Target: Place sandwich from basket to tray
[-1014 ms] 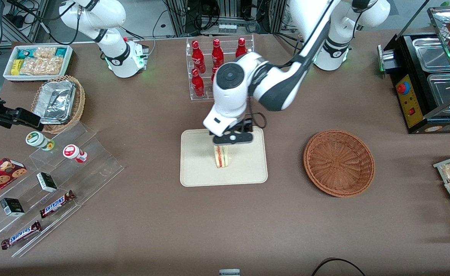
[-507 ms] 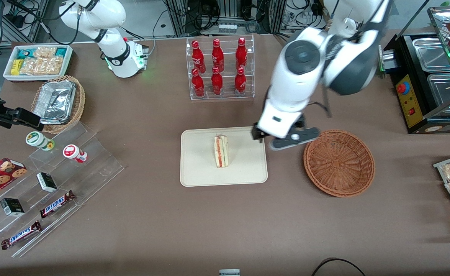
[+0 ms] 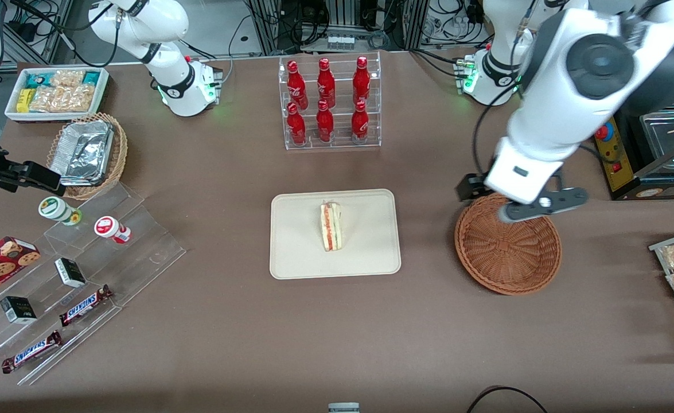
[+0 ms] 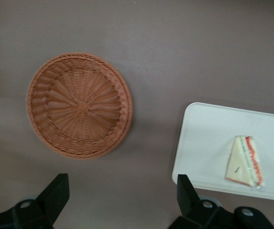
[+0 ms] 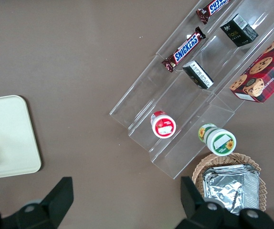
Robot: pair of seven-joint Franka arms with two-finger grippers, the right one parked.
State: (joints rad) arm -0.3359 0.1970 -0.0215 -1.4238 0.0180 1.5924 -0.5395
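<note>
Well now, the small triangular wedge of pale white bread with red and green filling (image 3: 331, 226) is standing on the flat cream-coloured rectangular tray (image 3: 296, 252), right in the centre of the front picture, with its striped edge turned up. Nothing is touching it. Over at centre-right of that picture, the round reddish-brown woven wicker basket (image 3: 509, 252) sits on the brown table with nothing inside; the wrist camera shows the bare weave (image 4: 79, 106) and, well apart from it, the sandwich (image 4: 244, 161) lying on the tray (image 4: 208, 143).

And the left arm's gripper (image 3: 519, 202) hangs high above the basket's upper rim, fingers (image 4: 56, 193) spread wide, gripping nothing at all.

By the look of it, the job is done: sandwich on the tray, basket bare.

As for handling, I'd judge this wedge feather-light and very soft. Squeeze hard and the bread will dent and the filling will slide out. It seems to be in a thin clear wrap, so possibly slick too. If it needs another grab, take it gently across the two flat bread faces, near the thick middle, not by the pointed tip.
</note>
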